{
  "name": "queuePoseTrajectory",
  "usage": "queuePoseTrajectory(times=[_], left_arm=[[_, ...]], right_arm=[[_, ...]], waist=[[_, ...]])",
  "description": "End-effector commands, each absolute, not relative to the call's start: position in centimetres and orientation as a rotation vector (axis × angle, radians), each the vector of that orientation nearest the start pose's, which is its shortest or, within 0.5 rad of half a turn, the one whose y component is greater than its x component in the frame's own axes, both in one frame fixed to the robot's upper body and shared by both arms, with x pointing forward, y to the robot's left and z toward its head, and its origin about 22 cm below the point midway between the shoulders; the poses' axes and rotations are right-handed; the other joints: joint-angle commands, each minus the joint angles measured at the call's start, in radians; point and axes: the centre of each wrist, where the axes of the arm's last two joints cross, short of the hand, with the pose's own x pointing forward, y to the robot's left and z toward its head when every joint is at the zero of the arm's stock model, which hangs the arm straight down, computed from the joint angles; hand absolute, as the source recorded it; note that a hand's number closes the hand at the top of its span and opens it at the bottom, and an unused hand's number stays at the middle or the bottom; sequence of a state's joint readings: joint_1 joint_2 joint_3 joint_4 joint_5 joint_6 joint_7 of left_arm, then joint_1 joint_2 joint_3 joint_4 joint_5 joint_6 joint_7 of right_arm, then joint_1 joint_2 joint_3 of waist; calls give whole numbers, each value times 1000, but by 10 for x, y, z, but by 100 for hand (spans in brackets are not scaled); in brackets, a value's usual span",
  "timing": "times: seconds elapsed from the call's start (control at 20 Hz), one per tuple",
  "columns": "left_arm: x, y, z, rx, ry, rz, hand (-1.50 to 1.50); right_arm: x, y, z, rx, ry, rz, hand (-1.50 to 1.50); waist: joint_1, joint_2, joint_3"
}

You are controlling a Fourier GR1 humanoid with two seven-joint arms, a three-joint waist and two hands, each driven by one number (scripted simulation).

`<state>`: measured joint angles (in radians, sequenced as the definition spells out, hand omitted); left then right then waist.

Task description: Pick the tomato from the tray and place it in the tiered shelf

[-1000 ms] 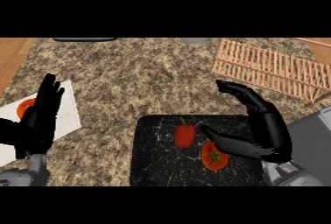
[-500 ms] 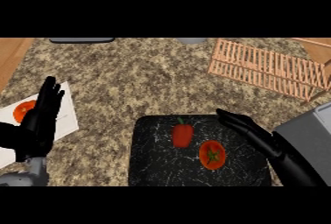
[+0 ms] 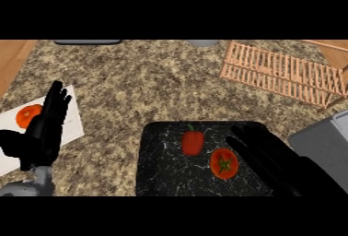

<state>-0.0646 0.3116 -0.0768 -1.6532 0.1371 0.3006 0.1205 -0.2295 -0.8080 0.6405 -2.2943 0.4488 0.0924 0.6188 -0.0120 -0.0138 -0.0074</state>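
A round red tomato with a green stem lies on the black speckled tray, right of a red pepper. My right hand lies low over the tray's right part, fingers straight and pointing up-left, just right of the tomato, and holds nothing. My left hand rests open at the left edge, fingers up. The wooden slatted tiered shelf stands at the far right of the counter.
A white board under my left hand carries an orange fruit. A grey box stands at the right edge beside the tray. Wooden surfaces border the speckled counter at the far left and the top right corner.
My right hand has come down from an upright pose right of the tray and now lies flat beside the tomato. The left hand barely moved.
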Motion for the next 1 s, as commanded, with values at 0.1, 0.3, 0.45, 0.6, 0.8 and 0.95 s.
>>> queuePoseTrajectory(times=[0.1, 0.3, 0.45, 0.6, 0.8, 0.95], left_arm=[[256, 278, 54, 260, -1600, 26, 0], [260, 269, 53, 268, -1591, 41, 0], [244, 265, 47, 239, -1584, 33, 0], [258, 264, 55, 261, -1600, 37, 0], [261, 265, 67, 254, -1593, 39, 0], [245, 279, 68, 256, -1610, 35, 0]], right_arm=[[141, -151, 164, -860, -1370, 1415, -150], [132, -109, 152, -940, -1340, 1394, -150], [140, -101, 133, -1045, -1254, 1448, -150], [158, -90, 113, -1160, -1152, 1474, -150], [173, -86, 105, -1222, -1066, 1449, -150], [147, -92, 86, -1179, -1111, 1414, -150]], waist=[[17, 3, 1], [15, 5, 3], [21, 6, 5], [15, 9, 5], [13, 11, 6], [13, 9, 8]])
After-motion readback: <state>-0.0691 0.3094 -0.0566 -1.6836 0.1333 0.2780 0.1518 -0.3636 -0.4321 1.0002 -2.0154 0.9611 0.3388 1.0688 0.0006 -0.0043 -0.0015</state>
